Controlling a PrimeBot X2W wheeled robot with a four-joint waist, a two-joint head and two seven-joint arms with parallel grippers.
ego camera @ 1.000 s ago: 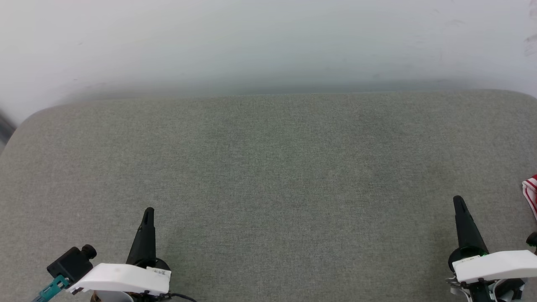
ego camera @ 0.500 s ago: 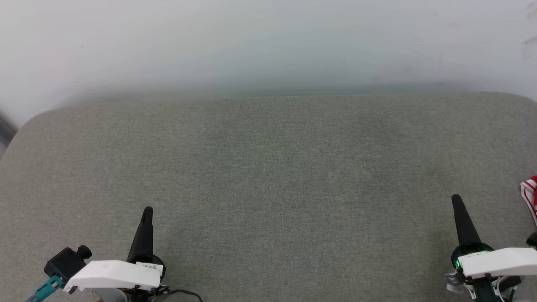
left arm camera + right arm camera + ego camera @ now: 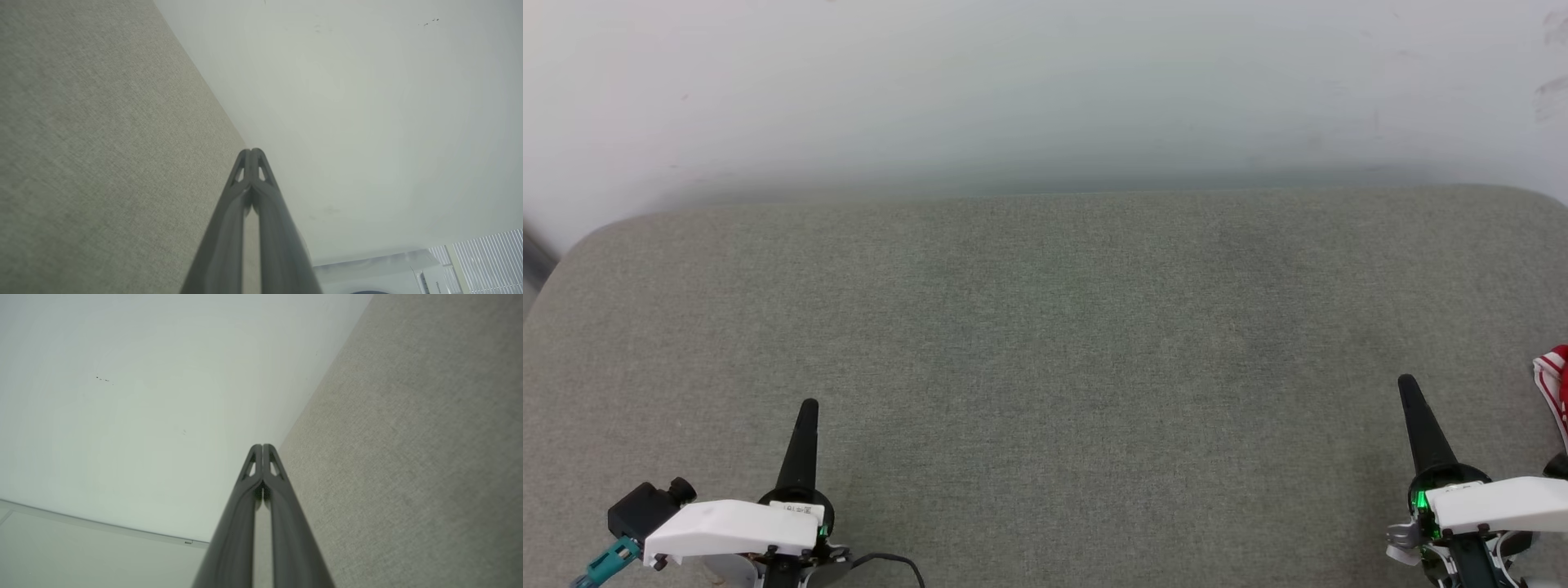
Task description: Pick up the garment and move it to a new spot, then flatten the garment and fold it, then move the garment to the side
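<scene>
A small piece of the garment (image 3: 1555, 384), red and white striped, pokes in at the right edge of the head view on the grey fabric surface (image 3: 1045, 343); the rest lies outside the picture. My right gripper (image 3: 1405, 382) stands at the lower right, shut and empty, a little left of that piece. My left gripper (image 3: 808, 405) is at the lower left, shut with nothing in it. In the left wrist view the left gripper (image 3: 252, 152) has its fingers pressed together, and the right gripper (image 3: 262, 447) looks the same in the right wrist view.
A pale wall (image 3: 1045, 90) rises behind the surface's far edge. The surface has rounded far corners at left and right. A white appliance (image 3: 376, 273) and window blinds (image 3: 486, 257) sit low in the left wrist view.
The head view has shifted slightly, so the surface sits a bit lower in the picture. Both grippers stay shut and sit a little higher in the picture.
</scene>
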